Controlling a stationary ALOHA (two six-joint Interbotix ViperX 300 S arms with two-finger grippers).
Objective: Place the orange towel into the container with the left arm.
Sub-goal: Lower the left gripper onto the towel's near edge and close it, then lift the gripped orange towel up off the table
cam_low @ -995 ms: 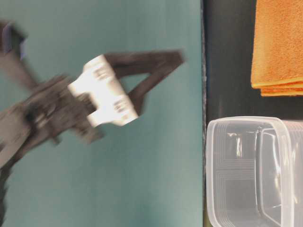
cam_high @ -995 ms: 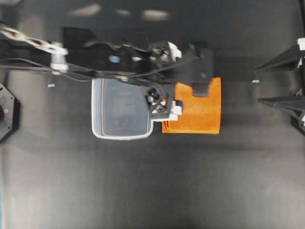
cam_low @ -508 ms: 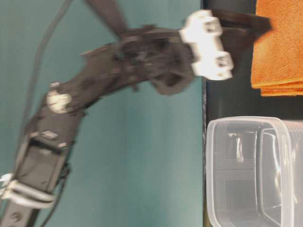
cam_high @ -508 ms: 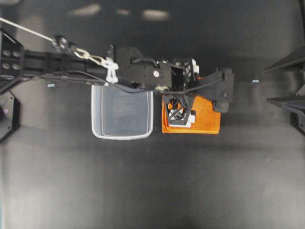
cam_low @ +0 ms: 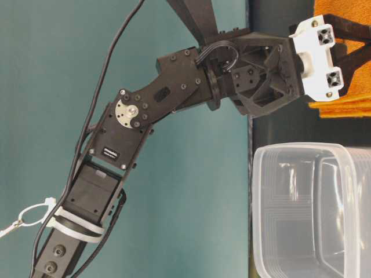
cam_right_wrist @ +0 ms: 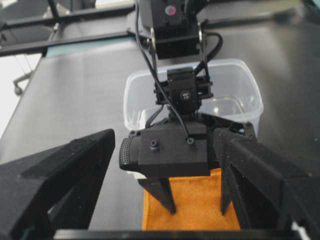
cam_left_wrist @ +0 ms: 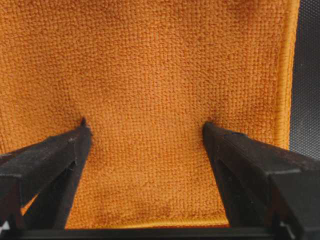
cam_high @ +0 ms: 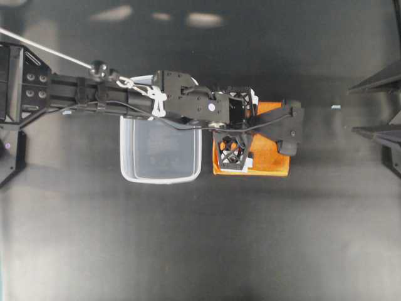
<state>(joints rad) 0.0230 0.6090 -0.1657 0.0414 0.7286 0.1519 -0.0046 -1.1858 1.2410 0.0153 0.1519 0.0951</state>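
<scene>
The orange towel (cam_high: 272,164) lies flat on the black table, just right of the clear container (cam_high: 127,150). The left arm reaches across the container's far rim. My left gripper (cam_high: 250,130) points straight down over the towel. In the left wrist view it (cam_left_wrist: 145,124) is open, with both fingertips (cam_left_wrist: 82,125) pressing on the towel (cam_left_wrist: 150,65) near its edge. The right wrist view shows the same: the two fingers stand apart on the towel (cam_right_wrist: 195,210). My right gripper (cam_right_wrist: 165,137) is open and empty, at the right edge of the overhead view (cam_high: 352,111).
The container (cam_low: 313,208) is empty, and its near corner shows in the table-level view below the towel's folded edge (cam_low: 342,107). The left gripper's white finger fittings (cam_low: 316,58) are next to the towel. A small white scrap (cam_high: 67,112) lies left of the container.
The left gripper has swung from above the container's right rim to over the towel and come down, so its open fingertips now rest on the cloth. The right gripper drew back slightly at first.
</scene>
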